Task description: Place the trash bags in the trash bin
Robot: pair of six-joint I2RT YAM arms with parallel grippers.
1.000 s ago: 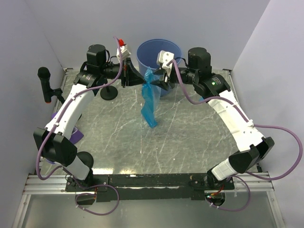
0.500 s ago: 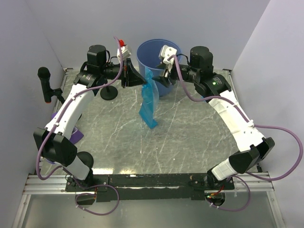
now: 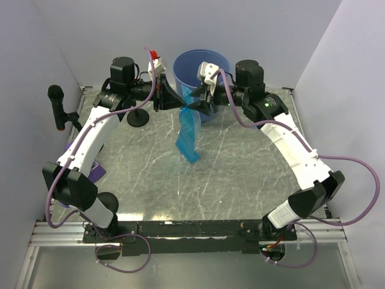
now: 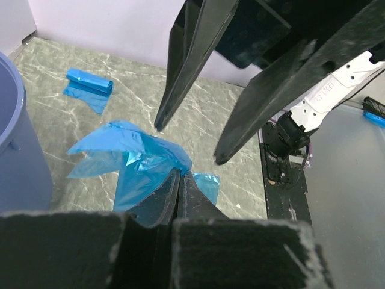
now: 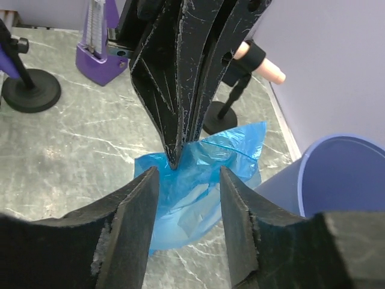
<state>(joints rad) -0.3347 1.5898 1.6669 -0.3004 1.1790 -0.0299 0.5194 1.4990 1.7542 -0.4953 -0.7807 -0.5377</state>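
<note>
- Nearest the left wrist lens, at the bottom of that view: left gripper (image 4: 180, 179), clamped tight on a fold of the trash bag (image 4: 135, 165). Why so high off the table (image 4: 204, 114)?
- Probably to let the film hang free, lifted clear of the marble top and about level with the rim of the trash bin (image 4: 15, 138) just beside. Looks like a handover, or a two-handed stretch before the drop.
- And the right gripper (image 5: 187, 174)?
- Half spread, straddling the left one's closed tips, gripping nothing by the look of the right wrist view. Poised to nip the bunched top of the film, judging by the placement.
- Anything seen clearly from only one angle?
- Yes. Clear from the left wrist alone: a second trash bag (image 4: 89, 81), rolled, lying on the table well beyond the first, apart from both arms. Only a bit of it shows from overhead.
- From the right wrist?
- Beyond the film, a black round-footed stand (image 5: 30, 90) and a purple object (image 5: 99, 54), neither part of the job.
- And from above?
- Full length of the hanging trash bag (image 3: 187, 135), lower end touching or nearly touching the table; cannot tell which. Farthest back, the bin's open mouth, with no film to be made out inside. So, as a judgement: task barely begun, two bags to go.
</note>
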